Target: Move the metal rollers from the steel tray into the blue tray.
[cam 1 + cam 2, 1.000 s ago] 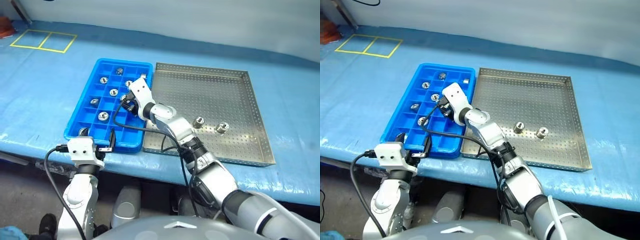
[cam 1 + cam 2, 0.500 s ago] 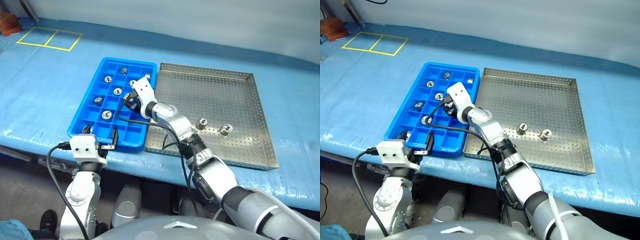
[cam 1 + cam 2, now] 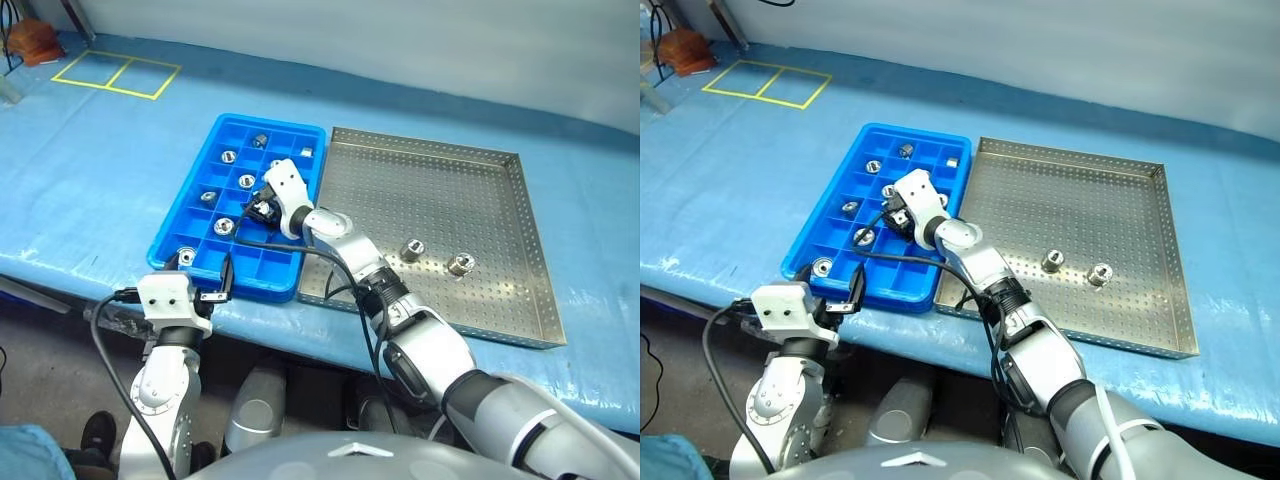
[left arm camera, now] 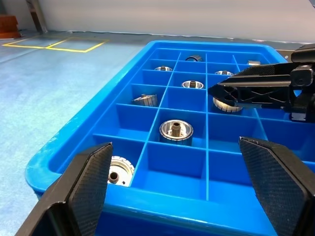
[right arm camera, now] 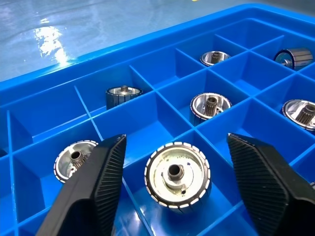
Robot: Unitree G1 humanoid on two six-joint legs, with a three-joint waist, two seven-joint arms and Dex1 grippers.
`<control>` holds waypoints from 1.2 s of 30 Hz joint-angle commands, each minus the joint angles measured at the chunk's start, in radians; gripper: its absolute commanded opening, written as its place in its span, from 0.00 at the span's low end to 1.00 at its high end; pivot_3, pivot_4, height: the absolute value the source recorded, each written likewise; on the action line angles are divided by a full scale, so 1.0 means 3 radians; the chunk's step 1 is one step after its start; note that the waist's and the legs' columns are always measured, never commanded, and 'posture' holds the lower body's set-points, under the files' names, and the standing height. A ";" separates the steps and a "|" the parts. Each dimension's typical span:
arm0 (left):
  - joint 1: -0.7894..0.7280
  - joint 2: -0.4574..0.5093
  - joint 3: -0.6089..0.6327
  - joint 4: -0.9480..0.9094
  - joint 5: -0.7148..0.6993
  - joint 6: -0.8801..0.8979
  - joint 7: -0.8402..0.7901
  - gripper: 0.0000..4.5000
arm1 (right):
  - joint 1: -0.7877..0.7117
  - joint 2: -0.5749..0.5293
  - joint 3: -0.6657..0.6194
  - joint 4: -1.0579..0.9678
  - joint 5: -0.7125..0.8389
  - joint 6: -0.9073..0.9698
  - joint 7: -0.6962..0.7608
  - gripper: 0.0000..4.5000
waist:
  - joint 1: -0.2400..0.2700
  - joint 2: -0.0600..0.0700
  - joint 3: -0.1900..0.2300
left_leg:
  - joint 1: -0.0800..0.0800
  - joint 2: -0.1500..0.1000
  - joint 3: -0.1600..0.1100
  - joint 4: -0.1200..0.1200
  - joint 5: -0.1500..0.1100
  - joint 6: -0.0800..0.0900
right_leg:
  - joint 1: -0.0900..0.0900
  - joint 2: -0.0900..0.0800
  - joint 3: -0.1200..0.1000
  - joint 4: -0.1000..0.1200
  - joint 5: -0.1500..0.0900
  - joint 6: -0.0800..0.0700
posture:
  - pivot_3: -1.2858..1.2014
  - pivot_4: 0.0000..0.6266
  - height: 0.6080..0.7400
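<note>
The blue tray [image 3: 183,195] lies on the table left of the steel tray [image 3: 430,190]. Several metal rollers sit in the blue tray's compartments, such as one roller [image 4: 176,130] near the front. Two rollers [image 3: 411,248] [image 3: 461,264] stand on the steel tray's perforated floor. My right gripper [image 5: 174,142] hangs open over the middle of the blue tray. A roller [image 5: 177,174] lies in the compartment right below, between its fingers and free of them. My left gripper [image 4: 174,145] is open and empty at the blue tray's near edge.
The trays rest on a blue-covered table whose front edge [image 3: 90,285] runs just below the blue tray. Yellow taped rectangles [image 3: 115,75] mark the far left, with a reddish object [image 3: 35,40] behind them. A black cable [image 3: 300,255] trails along my right arm over the blue tray.
My right gripper has gone from shut to open over the blue tray. The whole picture has shifted with the camera. My left gripper has stayed put.
</note>
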 commanded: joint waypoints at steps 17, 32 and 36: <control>-0.0948 0.0184 -0.0241 0.0500 -0.0173 0.0239 -0.0502 1.00 | 0.1755 -0.0868 -0.0952 -0.3687 0.0216 0.2157 -0.0598 0.81 | -0.0471 0.0002 0.0001 | -0.0016 -0.0002 -0.0002 -0.0002 -0.0004 -0.0008 | -0.0011 0.0000 0.0003 0.0003 -0.0004 0.0006 | 0.57 0.24 1.00; -0.1051 0.0267 -0.0275 0.0637 -0.0221 0.0272 -0.0746 1.00 | 0.2127 -0.0612 -0.0793 -0.3805 0.0232 0.2239 -0.0726 1.00 | -0.0795 0.0003 0.0001 | 0.0002 -0.0003 -0.0003 0.0009 -0.0004 -0.0005 | 0.0010 0.0001 0.0008 0.0008 0.0000 0.0014 | 0.56 0.24 1.00; -0.1015 0.0436 -0.0411 0.0597 -0.0295 0.0377 -0.1027 1.00 | 0.2053 -0.0573 -0.0754 -0.3536 0.0202 0.2041 -0.0723 1.00 | -0.0794 0.0003 0.0001 | 0.0003 -0.0003 -0.0003 0.0009 -0.0003 -0.0005 | 0.0010 0.0002 0.0008 0.0008 0.0000 0.0014 | 0.56 0.24 1.00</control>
